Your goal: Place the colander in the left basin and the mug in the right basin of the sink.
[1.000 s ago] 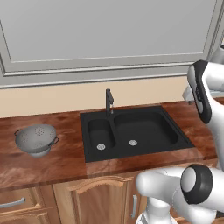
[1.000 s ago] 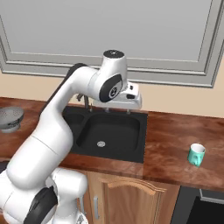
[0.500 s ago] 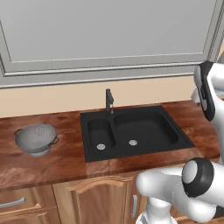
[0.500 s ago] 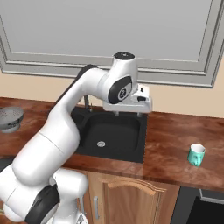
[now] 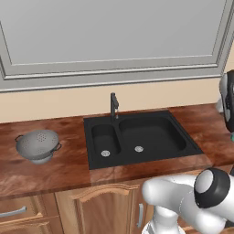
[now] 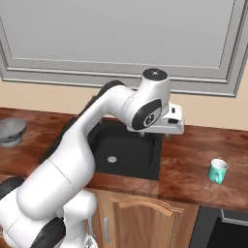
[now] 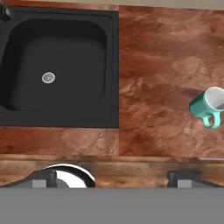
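The grey colander (image 5: 37,145) stands on the wooden counter, well left of the black sink (image 5: 137,162); it also appears at the left edge of the right base view (image 6: 10,131). The narrow left basin (image 5: 103,135) and the wide right basin (image 5: 155,132) hold nothing. The teal mug (image 6: 218,171) stands upright on the counter to the right of the sink. My gripper (image 6: 156,134) hovers high over the sink's right rim, open with nothing between its fingers. In the hand view my gripper (image 7: 113,179) looks down on the right basin (image 7: 65,52), and the mug (image 7: 208,107) sits near the right edge.
A black faucet (image 5: 114,106) rises behind the divider. A wall with a framed panel runs behind the counter. Wooden cabinet doors and drawers (image 5: 27,215) sit under the counter front. Bare counter (image 7: 153,87) lies between sink and mug.
The arm has swung to the right, carrying the hand from above the right basin toward the sink's right rim. The colander and the mug have not moved. The jaws stay open.
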